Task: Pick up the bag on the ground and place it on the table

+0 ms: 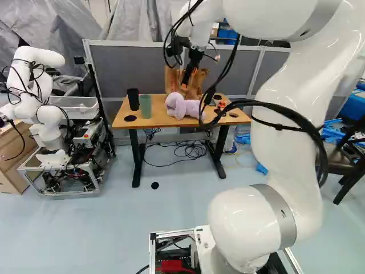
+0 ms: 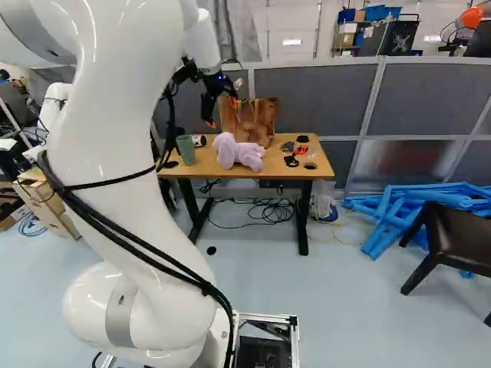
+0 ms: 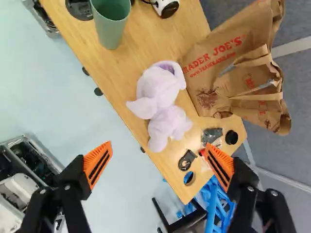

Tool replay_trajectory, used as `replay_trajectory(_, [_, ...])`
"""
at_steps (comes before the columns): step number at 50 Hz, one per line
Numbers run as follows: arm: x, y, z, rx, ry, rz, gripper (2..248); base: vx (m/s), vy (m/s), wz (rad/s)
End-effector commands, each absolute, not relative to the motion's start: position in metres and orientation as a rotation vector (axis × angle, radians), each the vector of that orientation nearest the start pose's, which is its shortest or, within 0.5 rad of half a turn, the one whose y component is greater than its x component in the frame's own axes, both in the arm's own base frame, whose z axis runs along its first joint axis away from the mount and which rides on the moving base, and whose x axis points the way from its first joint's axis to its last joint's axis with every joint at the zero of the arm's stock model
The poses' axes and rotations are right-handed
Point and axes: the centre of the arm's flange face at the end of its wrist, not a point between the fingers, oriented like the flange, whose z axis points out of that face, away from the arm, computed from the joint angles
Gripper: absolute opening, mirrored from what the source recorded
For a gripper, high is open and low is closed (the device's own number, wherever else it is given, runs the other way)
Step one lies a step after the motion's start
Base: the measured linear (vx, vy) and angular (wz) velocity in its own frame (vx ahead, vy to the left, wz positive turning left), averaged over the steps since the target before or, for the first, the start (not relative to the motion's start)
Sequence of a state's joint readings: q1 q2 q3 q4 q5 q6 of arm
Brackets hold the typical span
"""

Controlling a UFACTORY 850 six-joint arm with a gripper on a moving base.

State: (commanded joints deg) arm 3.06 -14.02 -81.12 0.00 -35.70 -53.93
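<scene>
Item, gripper: 1 black gripper with 2 orange-padded fingers, hanging above the table by the paper bag in the base views.
State of fingers: well apart, nothing clamped; in the wrist view the gripper has a wide gap between its fingertips.
Item, paper bag: 1, brown, crumpled, with red print; upright on the table, at its far side by the grey partition; ahead of the fingers in the wrist view, outside their grasp.
Table: 1, wooden top, dark legs.
Plush toy: 1, lilac, lying on the table just beside the paper bag.
Cups: 2; green cup and black cup, side by side at the left of the table in the left base view.
Small goods: 1 black ring, 1 black round piece and 1 dark packet, on the table near the paper bag.
Floor, under table: black cables, loosely coiled.
Floor, by table leg: 1 whitish bundle, perhaps plastic; the view is poor.
Floor, right of right base view: blue pieces, heaped, and 1 dark chair.
Left of left base view: 1 other white arm on a framed cart.
</scene>
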Motion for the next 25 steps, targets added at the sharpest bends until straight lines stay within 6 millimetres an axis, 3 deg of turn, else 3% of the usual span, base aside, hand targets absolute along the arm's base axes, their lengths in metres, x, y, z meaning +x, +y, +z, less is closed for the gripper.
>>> replay_trajectory(25, [0.544, 0.022, 0.572, -2.957, -1.185, -1.112, 247, 0.000, 0.000, 0.000])
